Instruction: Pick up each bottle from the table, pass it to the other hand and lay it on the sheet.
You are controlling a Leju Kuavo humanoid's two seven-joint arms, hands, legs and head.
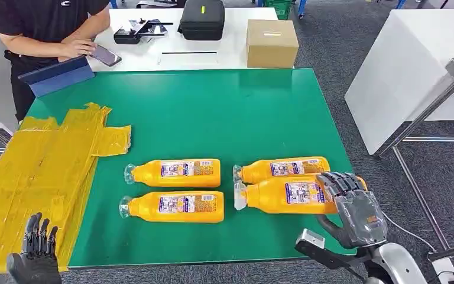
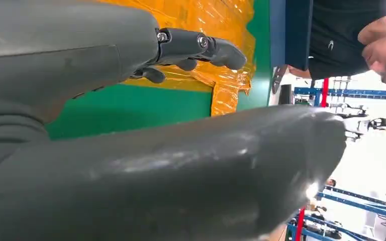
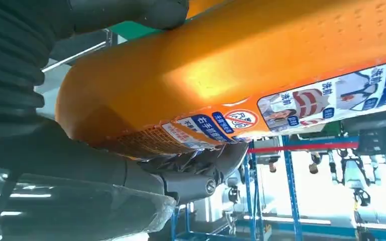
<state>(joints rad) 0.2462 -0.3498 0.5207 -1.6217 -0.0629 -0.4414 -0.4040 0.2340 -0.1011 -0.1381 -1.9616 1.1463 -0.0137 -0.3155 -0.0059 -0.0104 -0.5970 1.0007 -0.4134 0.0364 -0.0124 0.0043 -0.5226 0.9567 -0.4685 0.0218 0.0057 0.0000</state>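
We have our right hand (image 1: pixel 354 207) wrapped around the near right bottle (image 1: pixel 287 196) at its base end, held up above the green desk (image 1: pixel 213 112), while our left hand (image 1: pixel 35 251) waits empty, fingers apart, beside the yellow sheet (image 1: pixel 35 171) to receive it.

— How is the head view lit?
— Evenly, from overhead; the green tabletop (image 1: pixel 213 118) is shown bright, with only thin, soft shadows cast beside the bottles (image 1: pixel 177 173).
— Is glare seen anywhere?
— On the yellow sheet (image 1: pixel 35 171) near the tabletop's left edge, and as a hot spot on the held bottle (image 3: pixel 241 70) in the right wrist view.
— And focus?
— The thumb (image 2: pixel 181 175) is rendered soft in the left wrist view, and the background there is blown out white.
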